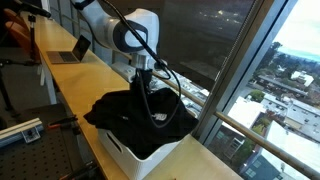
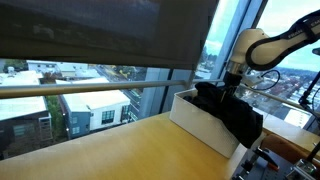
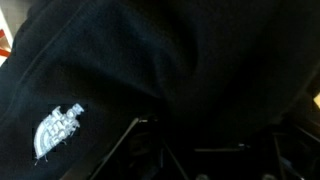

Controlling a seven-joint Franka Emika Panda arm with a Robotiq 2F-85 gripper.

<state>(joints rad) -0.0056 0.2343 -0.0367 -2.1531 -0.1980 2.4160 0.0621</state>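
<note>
Black garment (image 3: 150,60) (white logo (image 3: 58,130)) under pincer (image 1: 146,88), draped over white bin (image 1: 125,158)

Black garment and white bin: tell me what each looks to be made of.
Black garment: soft matte cloth, probably knit or fleece; it drapes in folds over the rim and bears a pale logo, stitched or printed. White bin: rigid, smooth, likely plastic; straight flat walls.

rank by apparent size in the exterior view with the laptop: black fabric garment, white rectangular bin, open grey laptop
1. black fabric garment
2. white rectangular bin, partly covered
3. open grey laptop, farther away, so unsure
</note>
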